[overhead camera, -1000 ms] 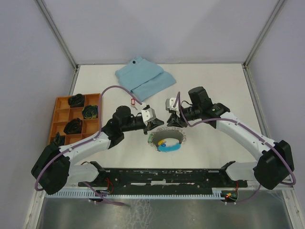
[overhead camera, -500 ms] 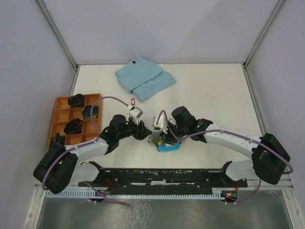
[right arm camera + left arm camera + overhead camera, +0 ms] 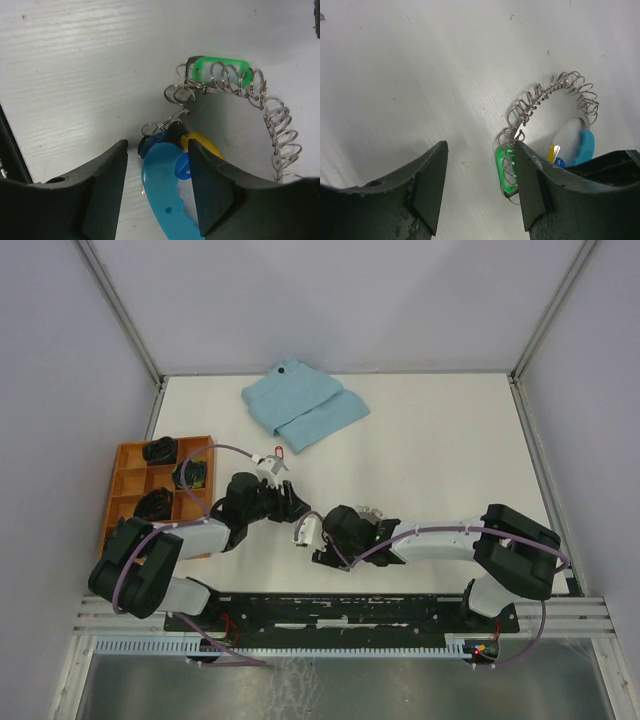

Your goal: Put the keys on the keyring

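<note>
The keyring (image 3: 555,90) is a loop of grey chain links lying on the white table, with a light-blue strap (image 3: 165,200) and a yellow tag (image 3: 202,142). A green-tagged key (image 3: 504,167) sits threaded on the links, just inside my left gripper's right finger. A blue key tag (image 3: 182,167) lies by the strap. My left gripper (image 3: 480,165) is open and holds nothing. My right gripper (image 3: 157,155) is open too, the strap lying loose between its fingers. In the top view my right gripper (image 3: 322,545) covers most of the keyring, my left gripper (image 3: 292,508) is beside it, and a red-tagged key (image 3: 278,452) lies apart behind it.
A folded light-blue cloth (image 3: 303,403) lies at the back of the table. An orange compartment tray (image 3: 128,478) with black items stands at the left edge. White walls surround the table.
Both grippers have opened. Both arms have come down low, the left moving left, the right wrist sliding left and toward the near side over the keyring and hiding it in the top view.
</note>
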